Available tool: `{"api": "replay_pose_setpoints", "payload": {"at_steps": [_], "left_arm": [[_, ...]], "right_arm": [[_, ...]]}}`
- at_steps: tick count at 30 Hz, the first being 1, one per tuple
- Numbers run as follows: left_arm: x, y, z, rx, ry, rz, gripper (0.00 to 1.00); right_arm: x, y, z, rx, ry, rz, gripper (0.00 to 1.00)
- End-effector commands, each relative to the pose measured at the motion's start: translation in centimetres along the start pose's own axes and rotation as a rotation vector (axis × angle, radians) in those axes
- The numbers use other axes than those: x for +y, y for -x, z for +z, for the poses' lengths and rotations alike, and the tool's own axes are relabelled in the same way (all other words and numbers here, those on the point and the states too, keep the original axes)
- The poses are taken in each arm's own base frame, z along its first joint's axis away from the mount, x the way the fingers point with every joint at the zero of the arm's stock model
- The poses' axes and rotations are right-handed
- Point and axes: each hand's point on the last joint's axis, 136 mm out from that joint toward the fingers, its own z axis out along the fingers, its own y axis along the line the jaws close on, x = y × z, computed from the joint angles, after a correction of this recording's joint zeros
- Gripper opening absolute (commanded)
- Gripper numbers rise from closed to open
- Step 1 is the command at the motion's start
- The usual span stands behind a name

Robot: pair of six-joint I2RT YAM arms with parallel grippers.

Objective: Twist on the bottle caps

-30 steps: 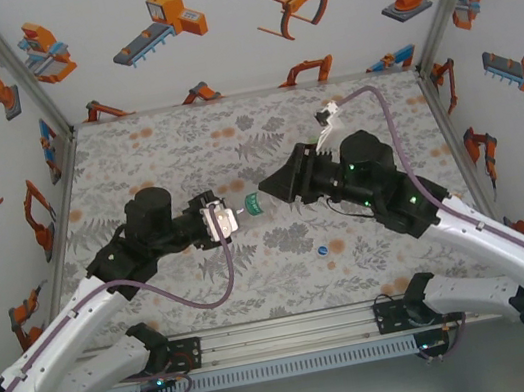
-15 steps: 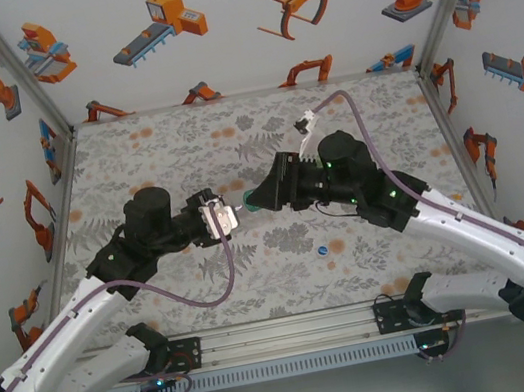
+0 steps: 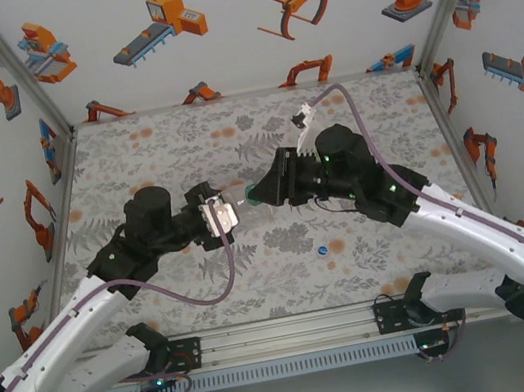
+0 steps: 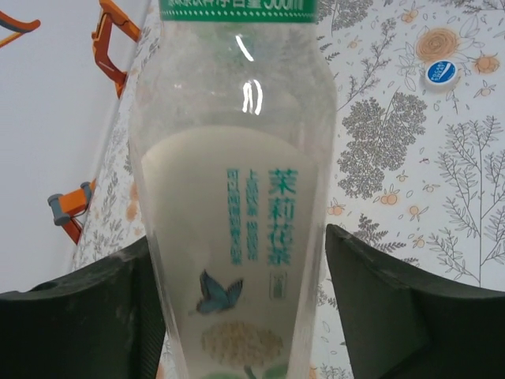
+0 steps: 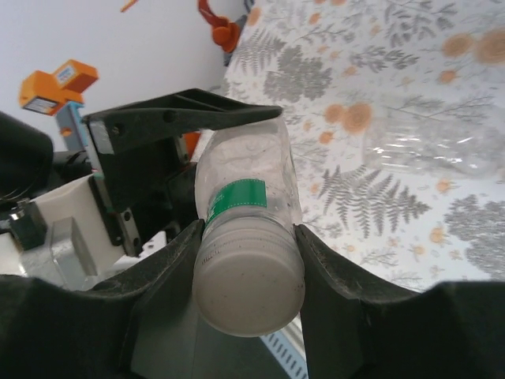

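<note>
Bottle in hand: the labelled bottle (image 5: pixel 251 284) hangs in the air between the two arms, lying roughly level above the middle of the table (image 3: pixel 161 143).
Right gripper (image 5: pixel 246 233): I see it clamped on the neck end of that bottle, a finger pressed to each side.
Left gripper (image 4: pixel 237 237): it is parted around the base end. A sliver of tablecloth shows between one finger and the bottle wall, so I judge it slack, not clamping.
This bottle's neck: it is held between the right fingers, and I can see that a pale cap sits on it.
Blue cap (image 3: pixel 323 249): it lies loose on the table, nearer the arm bases and well apart from both grippers, so it is not yet screwed on.
Second bottle (image 5: pixel 426 142): this clear one lies on its side on the table beyond the held one. Its neck is too faint for me to read.
Progress: at least one cap is left to do. My guess is mid-task — no finished bottle that I can confirm.
</note>
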Motion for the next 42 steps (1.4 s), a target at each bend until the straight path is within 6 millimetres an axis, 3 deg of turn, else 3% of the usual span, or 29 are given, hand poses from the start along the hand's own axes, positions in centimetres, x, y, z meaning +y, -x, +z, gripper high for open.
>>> {"api": "replay_pose_setpoints", "payload": {"at_steps": [1,10,21,30,35,42], "left_arm": [[0.7,0.8,-0.4,-0.025,0.032,-0.014,0.72],[1.4,0.7,-0.5,-0.017,0.075,-0.025,0.78],[3.0,-0.2,0.1,0.044,0.128,-0.117,0.78],[5.0,-0.9,0.5,0.110,0.151,-0.300,0.78],[4.4,-0.9,0.9,0.125,0.095,-0.327,0.77],[3.3,-0.8,1.5,0.124,0.024,-0.327,0.76]], "right_arm": [[-2.0,1.4,-0.5,-0.012,-0.137,-0.104,0.30],[-7.3,4.7,-0.6,0.073,-0.476,-0.323,0.27],[-15.0,7.9,4.2,0.306,-0.723,-0.385,0.27],[-19.3,9.0,8.3,0.402,-0.754,-0.347,0.27],[-21.2,9.2,9.3,0.431,-0.775,-0.327,0.29],[-22.0,8.8,11.4,0.453,-0.724,-0.289,0.32]]}}
